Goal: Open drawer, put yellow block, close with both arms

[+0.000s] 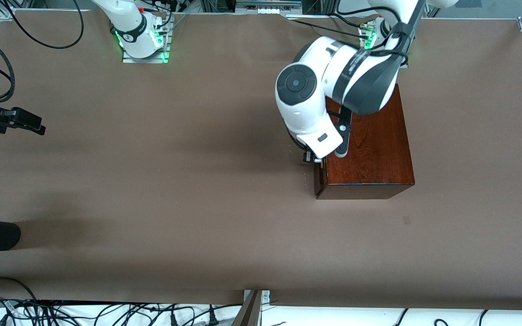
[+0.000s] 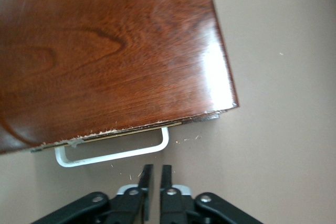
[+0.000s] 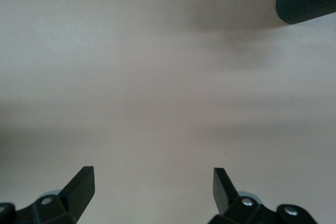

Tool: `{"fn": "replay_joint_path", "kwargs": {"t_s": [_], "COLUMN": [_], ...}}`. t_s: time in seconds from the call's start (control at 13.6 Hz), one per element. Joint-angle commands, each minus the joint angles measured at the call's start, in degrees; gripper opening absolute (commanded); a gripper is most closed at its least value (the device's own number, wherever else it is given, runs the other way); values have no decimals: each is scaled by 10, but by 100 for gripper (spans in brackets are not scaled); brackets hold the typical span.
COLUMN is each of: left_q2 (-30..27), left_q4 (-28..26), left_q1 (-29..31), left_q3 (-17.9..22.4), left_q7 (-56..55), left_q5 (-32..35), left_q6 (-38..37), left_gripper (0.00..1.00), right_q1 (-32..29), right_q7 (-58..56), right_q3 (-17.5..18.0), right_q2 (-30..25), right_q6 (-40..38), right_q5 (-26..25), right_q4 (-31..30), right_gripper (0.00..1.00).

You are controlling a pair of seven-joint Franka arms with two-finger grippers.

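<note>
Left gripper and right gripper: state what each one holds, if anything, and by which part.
Neither holds anything. The left gripper sits nearly shut just short of the drawer's white handle; the right gripper is open over bare table.

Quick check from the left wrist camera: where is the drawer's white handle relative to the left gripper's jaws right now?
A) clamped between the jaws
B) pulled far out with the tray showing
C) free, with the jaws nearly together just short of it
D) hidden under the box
C: in the left wrist view the white handle sits free on the closed drawer front, and the left gripper has its jaws nearly together, short of the bar and gripping nothing.
</note>
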Motion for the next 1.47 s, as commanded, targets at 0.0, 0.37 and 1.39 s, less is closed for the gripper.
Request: {"fn": "replay_joint_path", "kwargs": {"t_s": [0.0, 0.37, 1.39], "left_q2": [-22, -80, -283], "left_q4": [6, -4, -209], "left_q1": [10, 90, 282], "left_q3": [8, 6, 4], "left_q7": [107, 385, 952], "left_q5": [9, 1, -53], "left_q6": [-11, -48, -26], "left_gripper": [100, 100, 100], "right_q1": [-7, -7, -7], "right_q7": [-2, -3, -3], "right_q3": [6, 7, 6], "right_q2": [-9, -9, -9], "right_q6": [-5, -5, -5], "right_q5": [-2, -2, -3], "right_q4": [1, 1, 1], "right_gripper": [100, 100, 100]}}
